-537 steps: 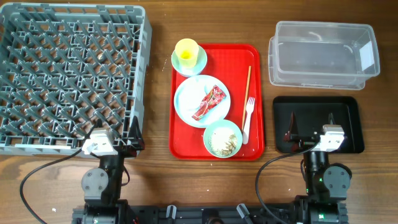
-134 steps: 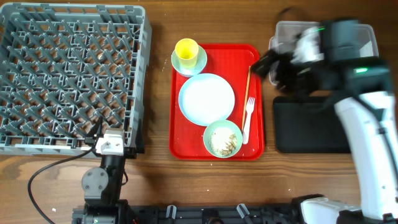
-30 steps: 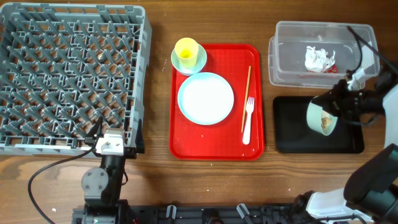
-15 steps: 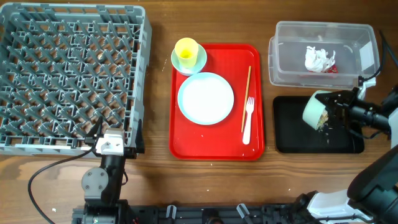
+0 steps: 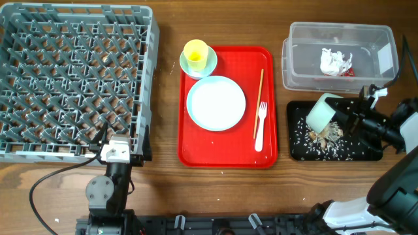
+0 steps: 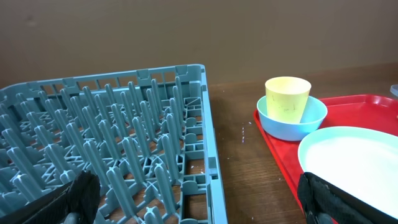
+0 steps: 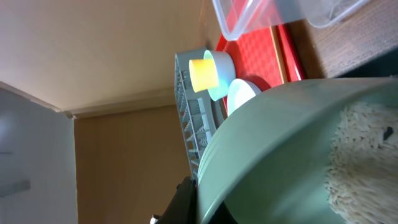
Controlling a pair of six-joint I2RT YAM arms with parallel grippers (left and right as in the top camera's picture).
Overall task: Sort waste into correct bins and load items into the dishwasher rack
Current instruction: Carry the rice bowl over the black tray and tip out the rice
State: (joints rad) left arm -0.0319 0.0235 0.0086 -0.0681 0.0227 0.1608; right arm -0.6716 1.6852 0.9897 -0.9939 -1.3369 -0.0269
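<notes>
Left of the red tray (image 5: 196,153), the left arm (image 5: 108,189) is black, with a round grey joint cap, a white wrist block and a looping black cable (image 5: 39,179). Right of it, the right arm (image 5: 385,127) looks black, perhaps white-shelled lower down.

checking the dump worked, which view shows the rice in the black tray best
The overhead view: rice lies scattered across the black tray, below the tilted bowl in the right hand. The right wrist view shows only rice inside that bowl, up close. The left wrist view shows none of it.
</notes>
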